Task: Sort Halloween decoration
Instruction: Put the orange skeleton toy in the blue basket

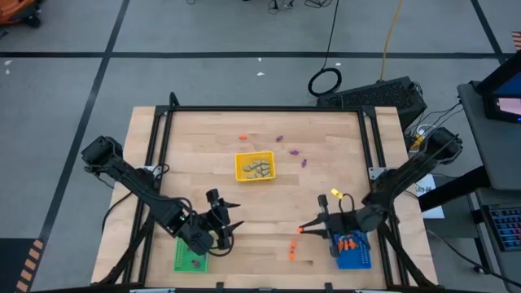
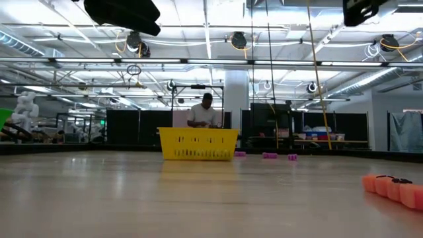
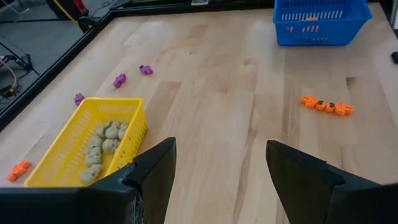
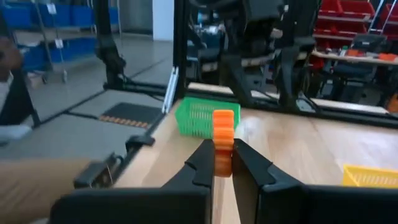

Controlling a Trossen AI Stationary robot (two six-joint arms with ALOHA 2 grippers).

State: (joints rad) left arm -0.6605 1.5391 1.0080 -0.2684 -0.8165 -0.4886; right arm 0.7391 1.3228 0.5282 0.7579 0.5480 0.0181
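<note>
Wooden tabletop (image 1: 269, 212) inside a black frame, seen from above. Left arm (image 1: 134, 183) reaches in from the left edge; right arm (image 1: 407, 175) from the right.

Yellow tray (image 1: 255, 167) near the centre, holding pale beige-grey trinkets (image 1: 259, 169). Blue tray (image 1: 352, 251) at the near right edge, holding orange trinkets (image 1: 348, 242). Green tray (image 1: 190, 255) at the near left edge, partly under the left arm; it holds some small dark pieces, probably purple.

Left gripper (image 1: 229, 223) hovers beside the green tray, its fingers spread wide with nothing between them.

Right gripper (image 1: 302, 229) sits just left of the blue tray; its fingers are pinched on an orange trinket (image 4: 223, 140), which stands upright between the tips.

Loose decoration on the tabletop: purple trinkets (image 1: 295, 150) scattered beyond and to the right of the yellow tray, one orange piece (image 1: 242, 137) beyond it, and an orange cluster (image 1: 292, 250) near the front edge between the two grippers.
</note>
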